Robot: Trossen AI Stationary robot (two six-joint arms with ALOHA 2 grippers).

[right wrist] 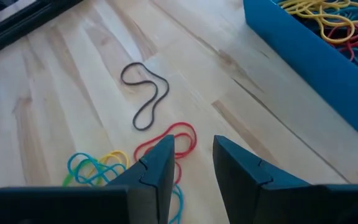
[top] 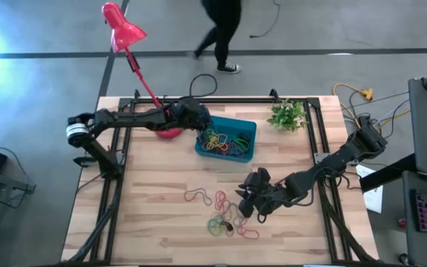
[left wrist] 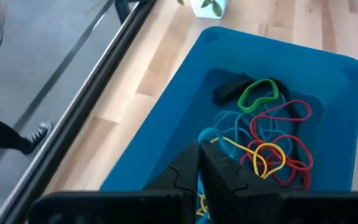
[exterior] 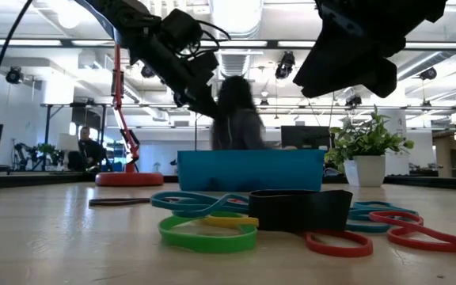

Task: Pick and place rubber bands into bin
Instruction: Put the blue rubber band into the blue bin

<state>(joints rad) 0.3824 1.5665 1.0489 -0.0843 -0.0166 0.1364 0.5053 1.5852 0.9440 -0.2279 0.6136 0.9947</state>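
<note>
The rubber bands point(top: 223, 216) lie in two groups. One tangle fills the bin point(top: 249, 130): in the left wrist view it shows one green loop, several red, yellow and teal loops twisted together, and one black band at the far side; an exact count of the tangled ones cannot be made. The other group lies loose on the wooden worktop point(top: 154, 193) nearer the front edge. In the right wrist view that group shows one dark loop lying alone, one red loop beside it, and a small knot of teal and yellow bands. In the low view a wide black band, a green one, teal ones and red ones lie overlapping close to the camera.

The bin is one teal-blue box standing toward the back of the worktop, between a red lamp point(top: 122, 28) and a small potted plant point(top: 287, 115).

The left gripper point(left wrist: 199, 163) hangs over the bin's near-left corner, its fingers pressed together with nothing seen between them. The right gripper point(right wrist: 192, 155) hovers above the loose bands, its fingers a narrow gap apart and holding nothing.

Beyond the worktop two people are on the floor. No readable writing or labels show.
</note>
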